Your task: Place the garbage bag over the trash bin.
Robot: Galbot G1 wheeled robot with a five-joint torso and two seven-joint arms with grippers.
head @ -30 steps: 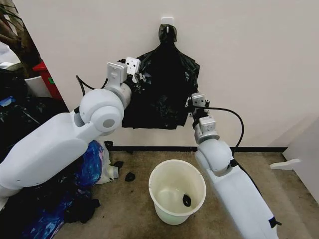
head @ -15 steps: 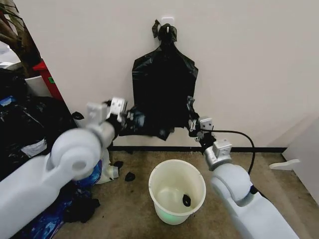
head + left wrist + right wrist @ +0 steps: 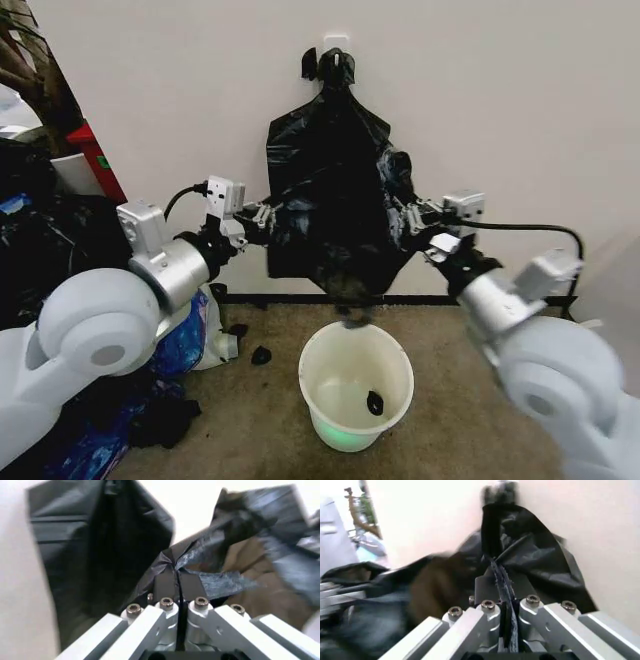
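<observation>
The garbage bag (image 3: 350, 284), thin glossy black plastic, is stretched between my two grippers in front of the wall. Its lower end dangles just above the trash bin (image 3: 310, 362), a round white bucket on the floor below. My left gripper (image 3: 268, 218) is shut on the bag's left edge, and its wrist view shows the fingers (image 3: 165, 582) pinching the film with the bag (image 3: 250, 532) spreading beyond. My right gripper (image 3: 405, 215) is shut on the right edge, the plastic clamped between its fingertips (image 3: 487, 587). A small black scrap (image 3: 374, 402) lies inside the bin.
A flat bunch of black bags (image 3: 325, 150) hangs from a wall hook right behind the held bag. A heap of black bags (image 3: 50, 240) and a blue bag (image 3: 182, 340) crowd the left side. Black scraps (image 3: 260, 354) lie on the carpet left of the bin.
Both grippers came down from the hanging bunch with one bag, then spread apart. The right gripper has moved right and up, and the bag's bottom now hangs over the bin.
</observation>
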